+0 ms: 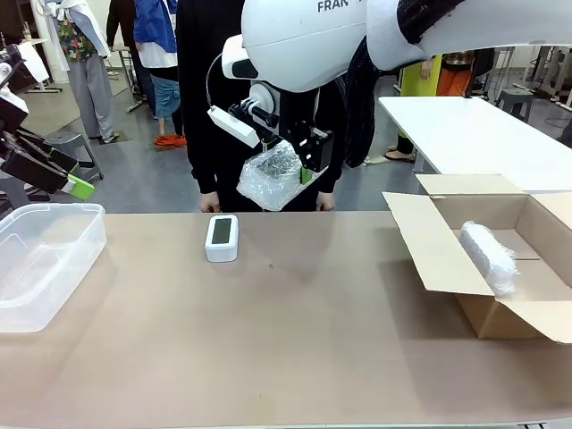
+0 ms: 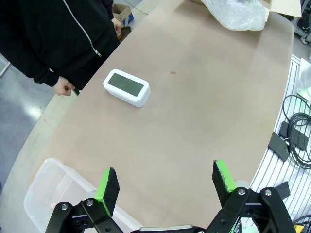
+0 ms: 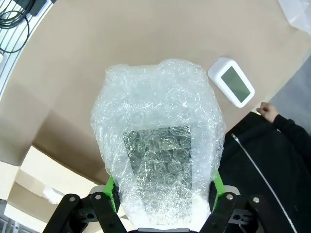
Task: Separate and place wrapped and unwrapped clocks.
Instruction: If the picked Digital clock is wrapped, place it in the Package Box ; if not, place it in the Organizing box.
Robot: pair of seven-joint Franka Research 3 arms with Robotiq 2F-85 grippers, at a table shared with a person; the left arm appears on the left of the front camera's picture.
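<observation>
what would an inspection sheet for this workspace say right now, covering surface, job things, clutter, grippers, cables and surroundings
surface: tan table, one small dark speck
job's things: bare clock lying face up at the far edge; one wrapped bundle held in the air, dark face showing through the wrap; second wrapped bundle inside the open cardboard box; plastic bin holds nothing
clutter: nothing seen
grippers: left gripper open, above the bin end of the table; right gripper shut on the raised bundle
cables: black cables off the table's edge
surroundings: person in a black jacket at the far side; white table behind
</observation>
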